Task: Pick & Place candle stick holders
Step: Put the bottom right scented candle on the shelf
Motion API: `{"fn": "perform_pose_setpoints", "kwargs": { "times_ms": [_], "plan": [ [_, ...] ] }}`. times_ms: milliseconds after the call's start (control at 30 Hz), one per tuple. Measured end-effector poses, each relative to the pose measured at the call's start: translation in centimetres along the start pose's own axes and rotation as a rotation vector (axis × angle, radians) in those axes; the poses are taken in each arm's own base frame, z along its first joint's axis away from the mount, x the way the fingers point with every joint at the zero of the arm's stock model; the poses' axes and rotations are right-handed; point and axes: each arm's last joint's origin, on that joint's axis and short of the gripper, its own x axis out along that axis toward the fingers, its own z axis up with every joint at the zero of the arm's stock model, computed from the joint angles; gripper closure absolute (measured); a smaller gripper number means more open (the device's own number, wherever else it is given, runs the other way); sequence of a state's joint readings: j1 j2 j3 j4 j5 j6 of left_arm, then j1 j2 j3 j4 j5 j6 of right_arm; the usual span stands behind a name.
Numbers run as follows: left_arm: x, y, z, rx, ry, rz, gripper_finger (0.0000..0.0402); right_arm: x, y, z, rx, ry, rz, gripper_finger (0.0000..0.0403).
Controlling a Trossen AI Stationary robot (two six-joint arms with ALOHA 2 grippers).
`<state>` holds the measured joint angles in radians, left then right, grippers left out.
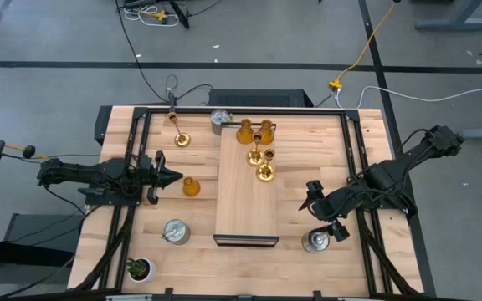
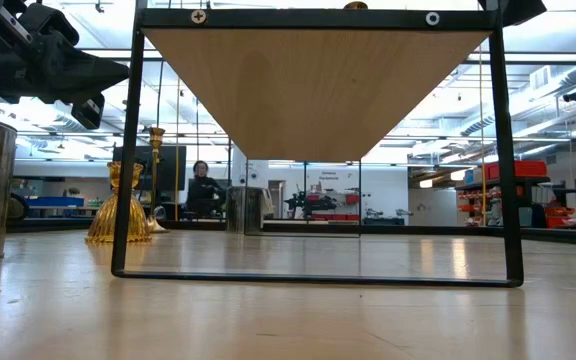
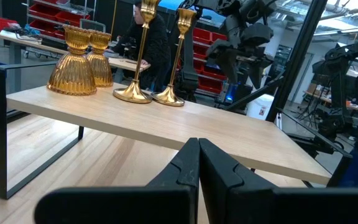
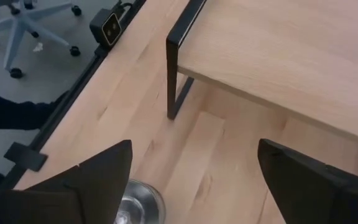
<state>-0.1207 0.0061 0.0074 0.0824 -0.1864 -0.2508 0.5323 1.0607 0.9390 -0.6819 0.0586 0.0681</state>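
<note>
so the big thing on the table (image 1: 124, 125) was the wooden shelf (image 1: 245, 213), a raised board on a black frame running down the middle. four holders already stood on its far end: two amber ones (image 1: 245, 131) and two gold ones (image 1: 265, 171).

still down on the table i counted one amber holder (image 1: 191, 186), one gold holder (image 1: 181, 139) by the far rail, and three silver cups: one at the shelf's far corner (image 1: 220, 121), one near the left arm (image 1: 175, 232), one under the right arm (image 1: 315, 242). that's nine total, plus one little potted plant (image 1: 139, 268) in the near left corner.

left gripper (image 1: 174, 176) had its fingers pressed together, holding nothing, pointing toward the shelf. the amber holder stood upright just ahead of the tips and a bit to the near side, so i figured the left arm was clearly the closer one for it.

right gripper (image 1: 331, 226) hung wide open and empty, right above that third silver cup, whose rim showed between the fingers in the wrist view (image 4: 138, 208).
</note>
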Motion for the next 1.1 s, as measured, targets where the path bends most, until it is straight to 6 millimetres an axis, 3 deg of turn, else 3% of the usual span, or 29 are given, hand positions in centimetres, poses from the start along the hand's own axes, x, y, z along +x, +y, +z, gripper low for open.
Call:
{"fn": "perform_pose_setpoints", "kwargs": {
  "times_ms": [333, 600, 833, 1100],
  "plan": [
    [0.0, 0.0, 0.0, 0.000, 0.000, 0.000, 0.0392, 0.0, 0.1, -0.4, 0.048, 0.042, 0.048, 0.0050],
    [0.0, 0.0, 0.0, 0.000, 0.000, 0.000, 0.0392, -0.2, 0.1, -0.5, 0.103, 0.098, 0.039, 0.0006],
    [0.0, 0.0, 0.0, 0.000, 0.000, 0.000, 0.0392, -0.7, 0.2, 0.6, 0.065, 0.141, 0.038, 0.0005],
    [0.0, 0.0, 0.0, 0.000, 0.001, 0.000, 0.0392, 0.5, 1.7, 0.1, -0.005, 0.247, 0.107, 0.0004]
  ]
}}
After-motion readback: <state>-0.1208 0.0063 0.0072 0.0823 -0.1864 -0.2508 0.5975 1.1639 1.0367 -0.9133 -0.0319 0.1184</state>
